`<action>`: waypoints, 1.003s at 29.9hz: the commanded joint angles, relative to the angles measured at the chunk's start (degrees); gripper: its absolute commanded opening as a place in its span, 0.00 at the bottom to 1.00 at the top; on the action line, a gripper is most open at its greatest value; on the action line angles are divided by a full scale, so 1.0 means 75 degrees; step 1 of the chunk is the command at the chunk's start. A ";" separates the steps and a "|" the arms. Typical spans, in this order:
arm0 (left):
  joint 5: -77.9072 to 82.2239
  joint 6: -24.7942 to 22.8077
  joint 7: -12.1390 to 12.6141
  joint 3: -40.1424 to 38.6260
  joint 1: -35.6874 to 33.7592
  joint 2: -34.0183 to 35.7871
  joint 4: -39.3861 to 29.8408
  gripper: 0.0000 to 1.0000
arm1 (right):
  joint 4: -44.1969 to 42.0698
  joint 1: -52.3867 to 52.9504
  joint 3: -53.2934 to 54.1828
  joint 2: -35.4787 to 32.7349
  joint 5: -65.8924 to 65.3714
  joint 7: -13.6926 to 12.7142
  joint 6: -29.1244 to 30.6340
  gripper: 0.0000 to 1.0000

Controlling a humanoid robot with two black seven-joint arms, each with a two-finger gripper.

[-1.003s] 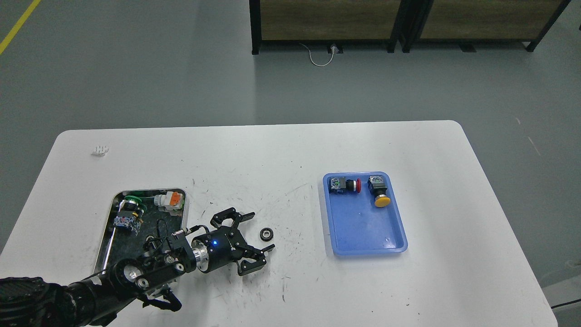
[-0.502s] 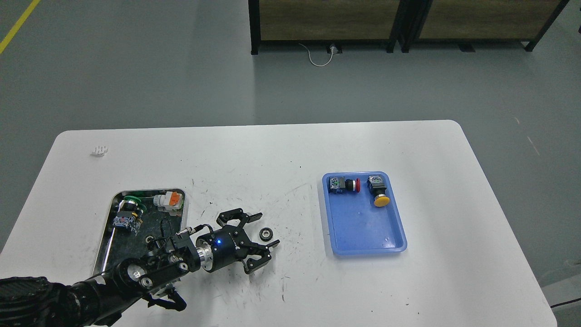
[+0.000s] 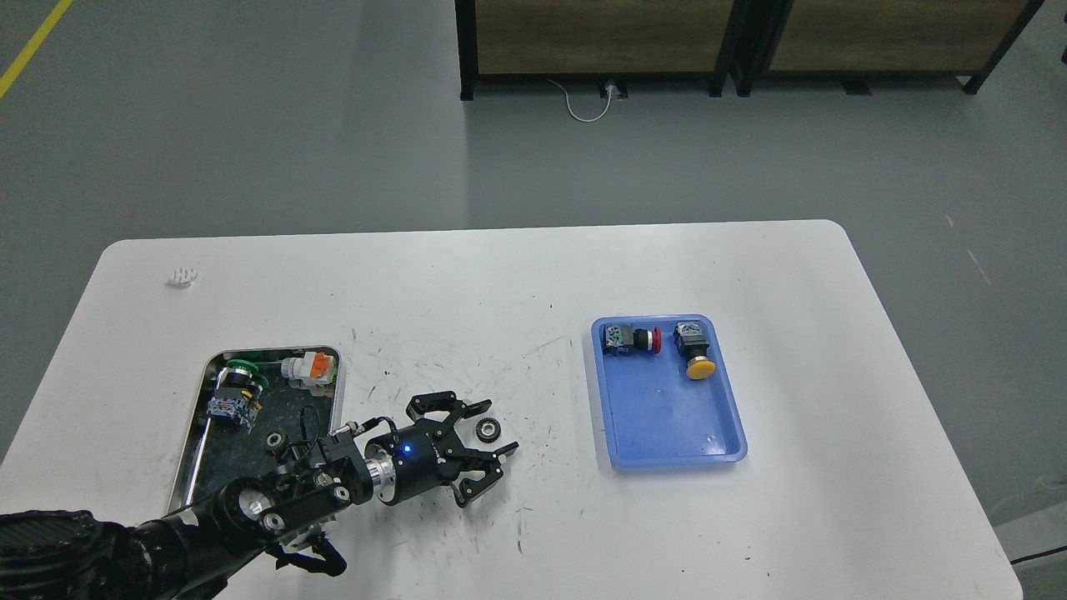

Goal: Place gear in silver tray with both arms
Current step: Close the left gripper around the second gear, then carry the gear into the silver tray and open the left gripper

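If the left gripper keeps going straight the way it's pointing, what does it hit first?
The left gripper is open and points right, with the small black gear sitting between its fingertips on the table. It would likely meet the gear first.

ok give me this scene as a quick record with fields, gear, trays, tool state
gear: small black gear on the white table, between the open fingers of the left tool, not gripped
silver tray: left of the gear, holds a green push button, an orange-white part and another small gear
blue tray: holds red and yellow push buttons
right arm: not in view
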 commanded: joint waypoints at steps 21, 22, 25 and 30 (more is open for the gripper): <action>-0.0076 -0.0153 0.0129 0.0012 0.0000 0.0015 -0.0033 0.24 | 0.0000 -0.0014 0.0009 0.0064 -0.0011 0.0011 -0.0116 1.00; -0.0076 -0.0223 0.0129 0.0012 -0.0012 0.0003 -0.0045 0.21 | -0.0011 -0.0014 0.0009 0.0064 -0.0011 0.0011 -0.0116 1.00; -0.0088 -0.0283 0.0129 -0.0105 -0.0070 0.0062 -0.0068 0.19 | -0.0011 -0.0049 0.0009 0.0075 -0.0011 0.0011 -0.0128 1.00; -0.0286 -0.0306 0.0187 -0.0421 -0.0421 0.0926 -0.0617 0.19 | -0.0035 -0.0072 0.0009 0.0075 -0.0011 0.0011 -0.0140 1.00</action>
